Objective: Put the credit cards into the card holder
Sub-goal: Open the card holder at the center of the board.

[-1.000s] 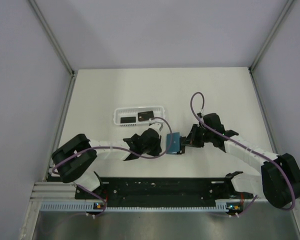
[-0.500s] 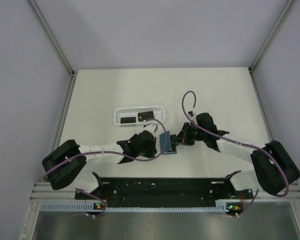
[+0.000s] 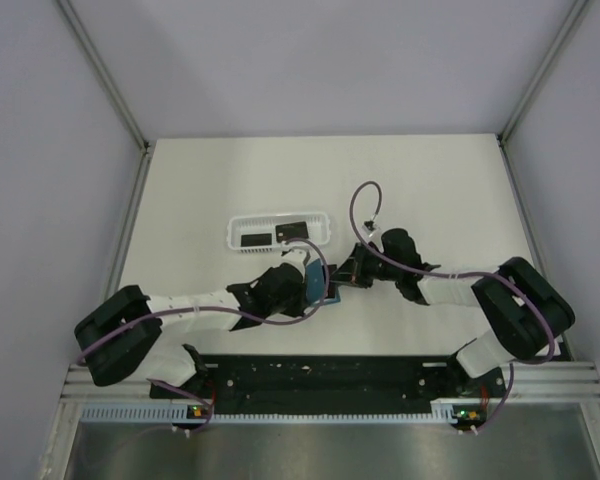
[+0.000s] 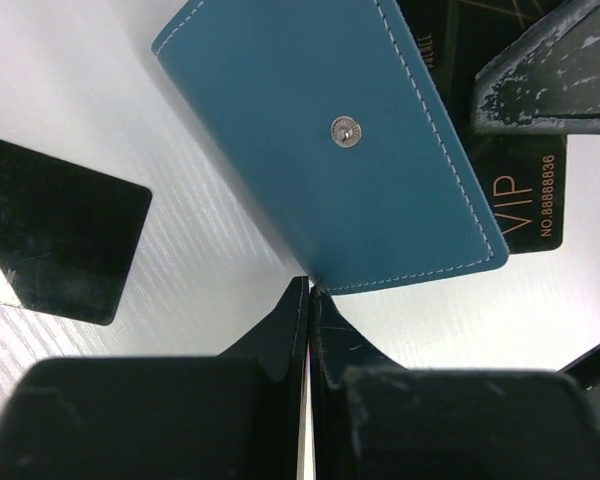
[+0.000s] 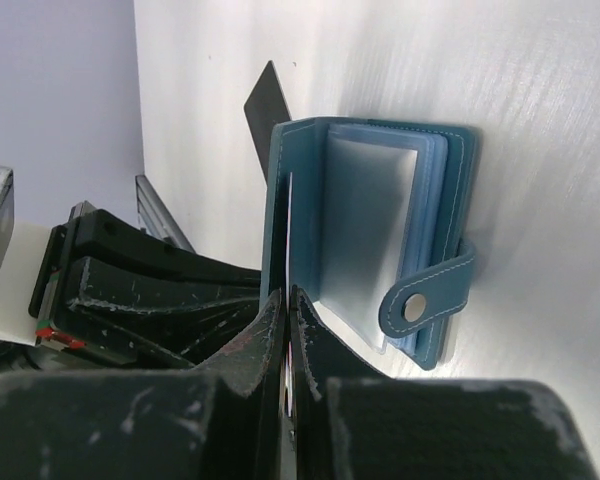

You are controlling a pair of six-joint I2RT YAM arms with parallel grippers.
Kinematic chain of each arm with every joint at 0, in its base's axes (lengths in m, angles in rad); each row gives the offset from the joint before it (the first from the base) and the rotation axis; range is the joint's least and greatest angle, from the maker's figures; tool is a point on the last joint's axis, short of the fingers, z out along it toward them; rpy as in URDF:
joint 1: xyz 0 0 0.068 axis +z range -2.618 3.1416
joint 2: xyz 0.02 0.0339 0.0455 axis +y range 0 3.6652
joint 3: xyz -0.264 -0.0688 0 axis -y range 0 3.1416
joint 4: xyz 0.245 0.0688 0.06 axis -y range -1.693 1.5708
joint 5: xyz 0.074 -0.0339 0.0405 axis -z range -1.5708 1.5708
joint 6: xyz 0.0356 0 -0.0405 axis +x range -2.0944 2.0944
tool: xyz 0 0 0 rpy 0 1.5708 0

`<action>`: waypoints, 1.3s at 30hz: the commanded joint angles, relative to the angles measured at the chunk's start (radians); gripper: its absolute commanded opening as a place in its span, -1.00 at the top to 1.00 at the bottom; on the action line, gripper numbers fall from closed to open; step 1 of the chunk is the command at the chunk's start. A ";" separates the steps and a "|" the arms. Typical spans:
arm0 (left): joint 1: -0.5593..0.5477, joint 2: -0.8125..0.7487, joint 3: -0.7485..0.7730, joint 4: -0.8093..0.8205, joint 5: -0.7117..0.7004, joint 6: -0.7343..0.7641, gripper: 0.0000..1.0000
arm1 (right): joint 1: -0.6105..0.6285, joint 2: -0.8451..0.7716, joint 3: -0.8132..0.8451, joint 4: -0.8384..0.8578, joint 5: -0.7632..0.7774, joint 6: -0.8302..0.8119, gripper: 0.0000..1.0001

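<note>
I count one card holder, teal-blue, with one metal snap stud on its cover. From above there are two credit cards in the one white basket tray. My left wrist view shows two more by the holder: a plain black card and a VIP card. That makes four, as far as I can tell. I have two pincers, my left pincer and my right pincer, and two purple cables.

White table, pale lilac walls
</note>
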 commanded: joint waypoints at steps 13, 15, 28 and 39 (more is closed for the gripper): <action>-0.009 -0.261 -0.022 0.056 0.126 0.003 1.00 | 0.014 0.079 -0.022 0.265 -0.064 0.084 1.00; -0.009 -0.271 0.007 0.052 0.140 0.019 1.00 | 0.015 0.084 -0.022 0.279 -0.073 0.089 1.00; -0.011 -0.174 0.091 0.033 0.163 0.090 1.00 | 0.017 0.196 -0.019 0.495 -0.146 0.195 1.00; -0.008 -0.011 0.183 -0.026 0.056 0.187 1.00 | 0.021 0.219 -0.017 0.503 -0.146 0.195 1.00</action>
